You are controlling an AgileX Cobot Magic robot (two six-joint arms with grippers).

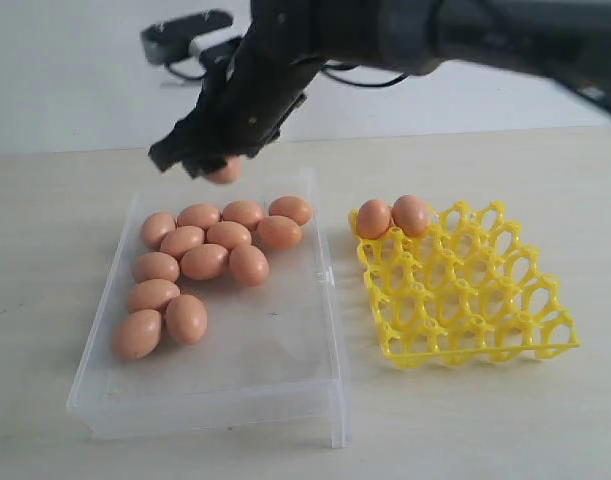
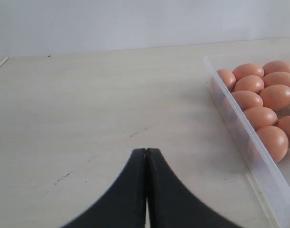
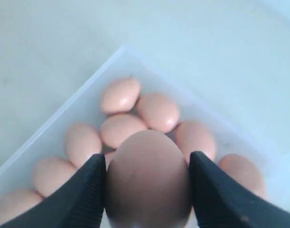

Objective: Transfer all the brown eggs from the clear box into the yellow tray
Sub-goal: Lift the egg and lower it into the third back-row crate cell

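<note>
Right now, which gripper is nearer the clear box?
Right. The right gripper holds a brown egg above the clear box; the left gripper, jaws shut, is over the table beside it.

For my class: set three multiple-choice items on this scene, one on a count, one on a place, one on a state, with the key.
1. How many brown eggs sit in the yellow tray? A none; B two; C five.
2. Over what does the right pincer hang? A the clear box; B the yellow tray; C bare table.
3. How stands the left pincer? A open; B shut on an egg; C shut, empty.

Key: B, two eggs fill the tray's far corner cups. A, it grips an egg and its wrist view shows the box's eggs beneath. C, its fingers meet with nothing between.
</note>
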